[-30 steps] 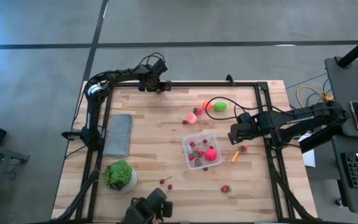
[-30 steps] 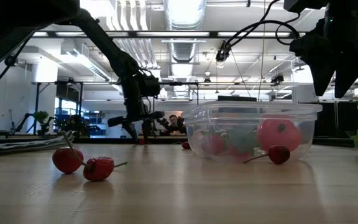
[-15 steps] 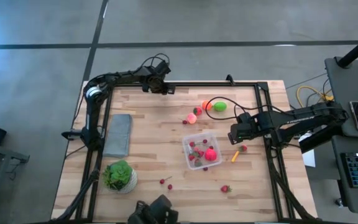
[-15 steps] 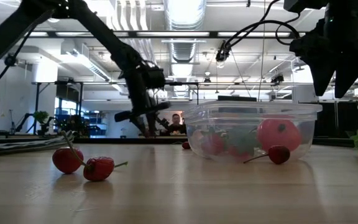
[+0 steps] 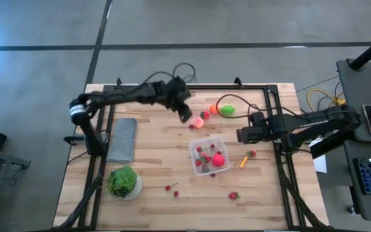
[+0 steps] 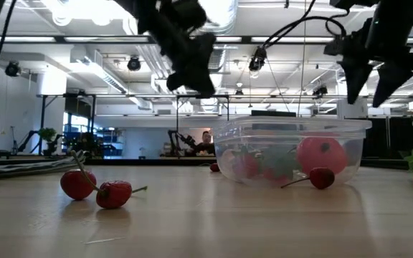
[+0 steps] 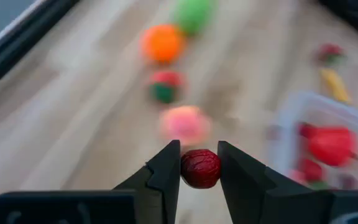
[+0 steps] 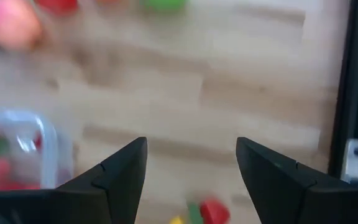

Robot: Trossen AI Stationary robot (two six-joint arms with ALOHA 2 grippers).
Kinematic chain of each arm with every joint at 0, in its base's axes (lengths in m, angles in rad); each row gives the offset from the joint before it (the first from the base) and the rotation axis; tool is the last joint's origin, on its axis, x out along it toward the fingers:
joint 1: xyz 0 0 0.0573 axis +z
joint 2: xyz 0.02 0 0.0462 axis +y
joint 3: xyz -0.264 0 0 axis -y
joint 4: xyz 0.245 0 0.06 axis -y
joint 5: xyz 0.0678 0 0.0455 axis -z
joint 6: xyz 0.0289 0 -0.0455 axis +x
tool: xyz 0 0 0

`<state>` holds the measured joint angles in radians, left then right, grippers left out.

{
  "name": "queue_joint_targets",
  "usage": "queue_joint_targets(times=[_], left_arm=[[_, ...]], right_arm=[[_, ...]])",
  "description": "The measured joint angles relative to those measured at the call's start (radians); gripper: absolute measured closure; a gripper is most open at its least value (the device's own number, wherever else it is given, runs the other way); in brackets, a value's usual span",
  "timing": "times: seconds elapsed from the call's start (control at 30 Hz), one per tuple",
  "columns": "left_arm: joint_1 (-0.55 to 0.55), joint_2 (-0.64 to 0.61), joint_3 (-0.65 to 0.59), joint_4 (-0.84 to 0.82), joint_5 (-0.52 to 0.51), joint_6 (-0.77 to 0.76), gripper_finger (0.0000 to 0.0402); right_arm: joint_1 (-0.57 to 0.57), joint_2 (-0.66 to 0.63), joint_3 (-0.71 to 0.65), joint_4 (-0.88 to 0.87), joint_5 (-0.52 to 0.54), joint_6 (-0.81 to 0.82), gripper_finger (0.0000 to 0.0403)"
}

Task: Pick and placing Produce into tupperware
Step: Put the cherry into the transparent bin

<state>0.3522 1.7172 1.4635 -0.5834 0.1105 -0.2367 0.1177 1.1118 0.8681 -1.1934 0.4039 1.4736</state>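
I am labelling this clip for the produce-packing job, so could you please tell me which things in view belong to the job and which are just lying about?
Belongs to the job:
- clear tupperware, some produce already inside
- small red berry gripped in the left end effector
- green fruit, orange fruit, peach-pink fruit
- pair of cherries

Just lying about:
- grey slab
- leafy green head in a white bowl

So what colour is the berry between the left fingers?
Dark red berry, clearest in left wrist view.

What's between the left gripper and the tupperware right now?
In the high view, the peach-pink fruit lies between the left gripper, shut on a small red berry, and the tupperware.
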Motion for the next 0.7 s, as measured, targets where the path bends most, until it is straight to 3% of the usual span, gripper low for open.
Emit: queue_joint_targets(times=[0.2, 0.33, 0.5, 0.7], left_arm=[[-0.176, 0.007, -0.002, 0.123, 0.036, 0.034, 0.0315], [-0.267, 0.044, -0.006, 0.219, 0.033, 0.033, 0.0315], [-0.335, 0.11, -0.009, 0.212, -0.06, -0.046, 0.0315], [-0.354, 0.16, -0.009, 0.2, -0.067, -0.095, 0.0315]], right_arm=[[0.0, -0.095, 0.033, 0.002, 0.218, 0.0, 0.0167], [0.0, -0.167, 0.068, 0.004, 0.313, -0.112, 0.0165], [0.0, -0.22, 0.105, 0.004, 0.33, -0.232, 0.0164], [0.005, -0.23, 0.123, 0.024, 0.284, -0.232, 0.0166]])
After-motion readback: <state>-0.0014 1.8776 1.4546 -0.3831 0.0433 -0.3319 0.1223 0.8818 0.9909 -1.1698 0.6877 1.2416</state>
